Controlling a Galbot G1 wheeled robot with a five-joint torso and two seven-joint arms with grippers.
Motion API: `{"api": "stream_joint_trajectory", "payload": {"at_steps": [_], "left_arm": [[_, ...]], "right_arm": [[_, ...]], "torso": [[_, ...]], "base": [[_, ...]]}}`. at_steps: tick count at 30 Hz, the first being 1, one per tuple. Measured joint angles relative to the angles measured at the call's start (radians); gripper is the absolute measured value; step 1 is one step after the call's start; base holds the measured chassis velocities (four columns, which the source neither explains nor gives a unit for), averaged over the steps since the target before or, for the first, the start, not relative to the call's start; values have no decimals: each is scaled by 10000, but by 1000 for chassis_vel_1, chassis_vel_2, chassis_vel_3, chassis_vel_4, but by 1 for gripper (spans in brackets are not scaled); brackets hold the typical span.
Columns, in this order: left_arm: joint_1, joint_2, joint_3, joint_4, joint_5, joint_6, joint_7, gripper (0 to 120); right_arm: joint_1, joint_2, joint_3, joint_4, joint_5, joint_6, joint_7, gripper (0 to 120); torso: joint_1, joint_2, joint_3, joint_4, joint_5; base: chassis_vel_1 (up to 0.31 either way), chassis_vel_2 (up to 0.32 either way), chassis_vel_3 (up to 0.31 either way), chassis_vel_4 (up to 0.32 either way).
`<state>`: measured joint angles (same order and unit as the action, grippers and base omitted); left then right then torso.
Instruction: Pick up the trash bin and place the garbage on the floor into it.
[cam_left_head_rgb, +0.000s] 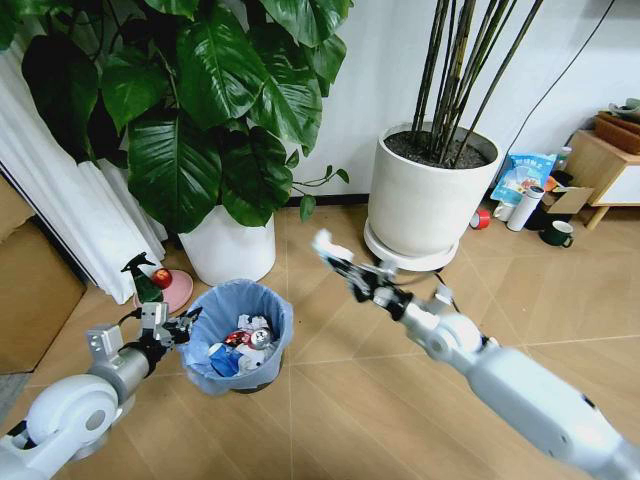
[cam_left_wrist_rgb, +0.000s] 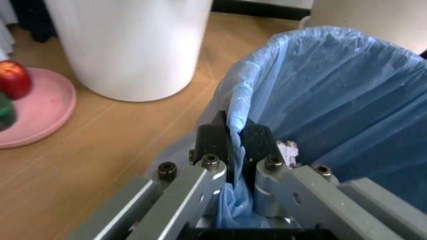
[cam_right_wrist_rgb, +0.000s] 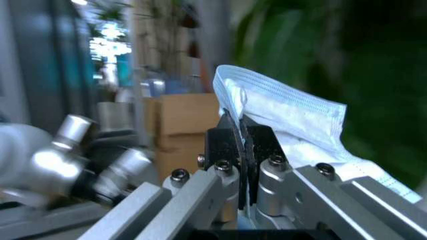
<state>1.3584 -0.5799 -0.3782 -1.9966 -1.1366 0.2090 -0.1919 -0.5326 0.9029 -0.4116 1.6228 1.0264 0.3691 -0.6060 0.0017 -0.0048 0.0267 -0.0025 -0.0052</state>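
The trash bin (cam_left_head_rgb: 212, 303), lined with a crinkly light-blue bag, is held up off the wooden floor at the lower left. Garbage (cam_left_head_rgb: 245, 345) lies inside it: white crumpled bits, something red, a blue packet. My left gripper (cam_left_head_rgb: 186, 325) is shut on the bin's near rim, and in the left wrist view its fingers (cam_left_wrist_rgb: 215, 139) pinch the bag's fold on the bin (cam_left_wrist_rgb: 333, 85). My right gripper (cam_left_head_rgb: 338, 258) hangs in the air to the right of the bin and above it, shut on a pale blue-white face mask (cam_right_wrist_rgb: 287, 112), a piece of garbage also seen as a small white piece (cam_left_head_rgb: 326, 244).
Two big white plant pots (cam_left_head_rgb: 228, 248) (cam_left_head_rgb: 425, 200) stand behind the bin. A green spray bottle on a pink dish (cam_left_head_rgb: 152, 282) sits just left of it, beside a cardboard box (cam_left_head_rgb: 30, 290). Cups, a packet and a wooden stand (cam_left_head_rgb: 600, 165) are at the far right.
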Motion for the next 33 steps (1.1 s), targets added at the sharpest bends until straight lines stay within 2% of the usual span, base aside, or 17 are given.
{"api": "stream_joint_trajectory", "payload": {"at_steps": [2, 7, 18, 21, 24, 25, 28, 30, 33], "left_arm": [[-443, -59, 385, 90, 5, 0, -16, 0], [-1026, -70, 795, 188, -30, 0, -33, 0], [-1336, -79, 937, 205, -127, -13, 2, 0], [-1337, -54, 934, 152, -167, -14, 7, 0], [-1341, -32, 913, 134, -188, -14, 1, 0], [-1341, -32, 913, 134, -188, -14, 1, 0], [-1361, -25, 891, 121, -206, -14, -22, 0], [-1369, -22, 884, 120, -214, -14, -29, 0], [-1393, 0, 870, 110, -239, 2, -68, 0]], "right_arm": [[500, 192, -728, -3, 203, -60, -153, 0], [918, 268, -1623, -191, 376, -476, -277, 0], [926, 205, -2027, -601, 286, -1374, 52, 0], [1082, 210, -1923, -765, -179, -1626, -59, 7], [1482, 139, -1856, -835, -630, -1870, -193, 22], [1482, 139, -1856, -835, -630, -1870, -193, 22], [1731, 50, -1804, -877, -1013, -1910, -383, 35], [1758, 23, -1799, -869, -1056, -1911, -423, 39], [1773, -97, -1734, -795, -1200, -1907, -680, 55]], "torso": [[0, 0, 0, -1, 2], [0, 0, 0, -2, 3], [-1, 0, -1, -1, 5], [-2, 0, 0, -1, 5], [-2, 0, -1, 1, 5], [-2, 0, -1, 1, 5], [-2, 0, -1, 1, 4], [-2, 0, -1, 1, 4], [-2, 0, -1, 0, 4]], "base": [[0, 0, 0, 0], [0, 0, 0, 0], [0, 0, 0, 0], [0, 0, 0, 0], [0, 0, 0, 0], [0, 0, 0, 0], [0, 0, 0, 0], [0, 0, 0, 0], [0, 0, 0, 0]]}}
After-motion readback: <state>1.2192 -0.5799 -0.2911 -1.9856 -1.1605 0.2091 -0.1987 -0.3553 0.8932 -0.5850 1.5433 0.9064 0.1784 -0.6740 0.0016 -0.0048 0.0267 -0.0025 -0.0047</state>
